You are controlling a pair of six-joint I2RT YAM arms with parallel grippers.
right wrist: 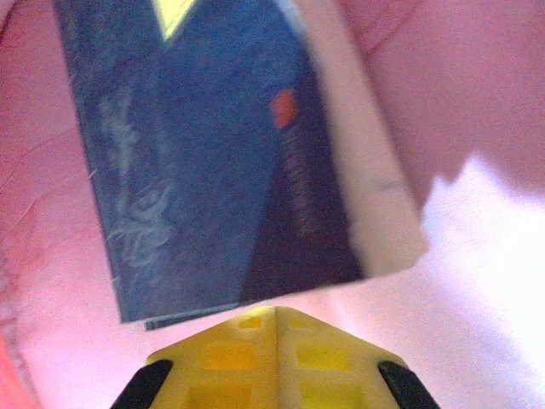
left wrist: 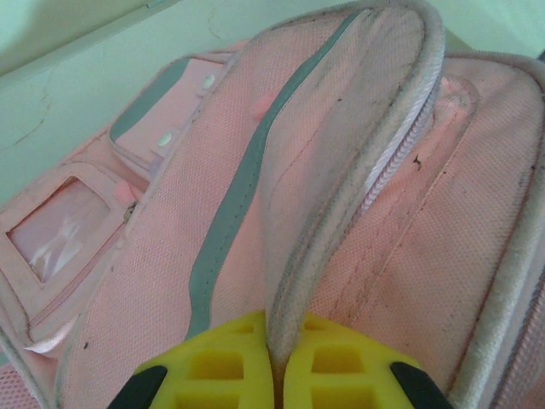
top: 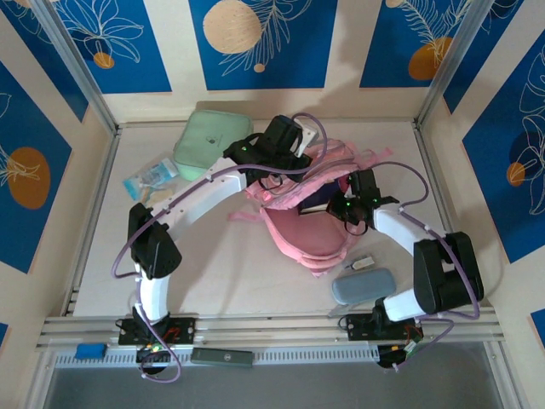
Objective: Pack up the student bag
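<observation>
Left tool (left wrist: 274,339) pinches student bag (left wrist: 400,256) — arm arched.

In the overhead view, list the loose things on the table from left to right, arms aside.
Clear plastic packet → mint green case → pink student bag → grey pouch.

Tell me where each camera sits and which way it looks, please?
Top external: fixed above and behind the arms, looking down on the table and student bag; left arm and right arm show, bases nearest.
Left wrist: on the left arm, looking along the left pincer, shut on the bag's rim.
Right wrist: on the right arm, looking past the shut right pincer at a dark blue book inside the bag.
Shared: all three see the pink bag.
</observation>
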